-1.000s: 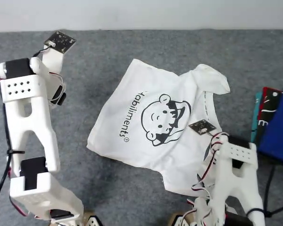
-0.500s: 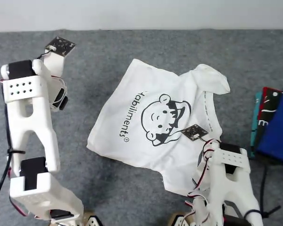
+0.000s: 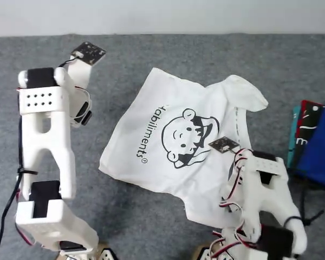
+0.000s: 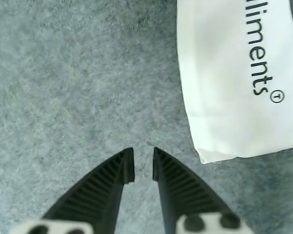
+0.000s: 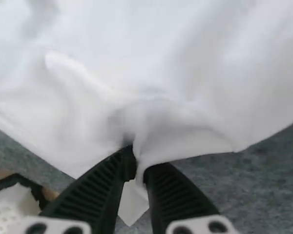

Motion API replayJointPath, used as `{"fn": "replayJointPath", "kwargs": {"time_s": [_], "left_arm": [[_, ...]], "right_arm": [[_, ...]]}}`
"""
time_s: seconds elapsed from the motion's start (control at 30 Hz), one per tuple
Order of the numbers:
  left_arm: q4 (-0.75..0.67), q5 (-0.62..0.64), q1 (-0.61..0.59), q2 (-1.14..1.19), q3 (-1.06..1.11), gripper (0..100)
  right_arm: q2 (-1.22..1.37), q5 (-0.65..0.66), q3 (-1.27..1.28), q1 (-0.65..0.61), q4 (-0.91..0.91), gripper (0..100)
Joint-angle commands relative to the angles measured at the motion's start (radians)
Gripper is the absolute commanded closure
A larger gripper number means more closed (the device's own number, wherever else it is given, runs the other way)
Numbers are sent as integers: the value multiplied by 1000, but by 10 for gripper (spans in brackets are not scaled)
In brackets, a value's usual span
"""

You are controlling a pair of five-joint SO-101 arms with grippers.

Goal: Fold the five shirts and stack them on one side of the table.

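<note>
Likely robotics lab: grey felt tabletop (image 3: 292,65), plain wall (image 3: 162,16)

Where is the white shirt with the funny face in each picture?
High view: the white shirt lies crumpled mid-table, between the two arms.
Left wrist view: a corner of the white shirt, with black letters, lies beside the left gripper, not touching it.
Right wrist view: the white shirt spreads beyond the right gripper, which pinches a fold of it.
Shared landmark: the grey table cover under the shirt.

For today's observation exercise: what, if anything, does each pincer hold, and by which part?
Right pincer pinches the shirt by a bunched fold near its edge. Left pincer holds nothing.
</note>
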Motion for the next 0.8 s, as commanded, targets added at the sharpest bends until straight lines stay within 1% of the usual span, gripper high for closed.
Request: {"fn": "replayJointPath", "kwargs": {"time_s": [0.0, 0.23, 0.4, 0.5, 0.67, 0.77], "left_arm": [[18, 5, 11, -49, -7, 924], [18, -2, 18, -49, -5, 924], [20, -69, 52, -49, 31, 924], [15, -81, 75, -48, 94, 924], [-64, -158, 98, -48, 265, 919], [-117, -201, 100, -48, 349, 874]], "right_arm": [[-47, 9, -80, -15, 82, 990], [-183, 9, -209, -18, 211, 990], [-248, 9, -290, -15, 271, 990], [-275, 9, -318, -15, 280, 990], [-271, 9, -321, -15, 278, 990], [-271, 9, -321, -15, 277, 990]]}}
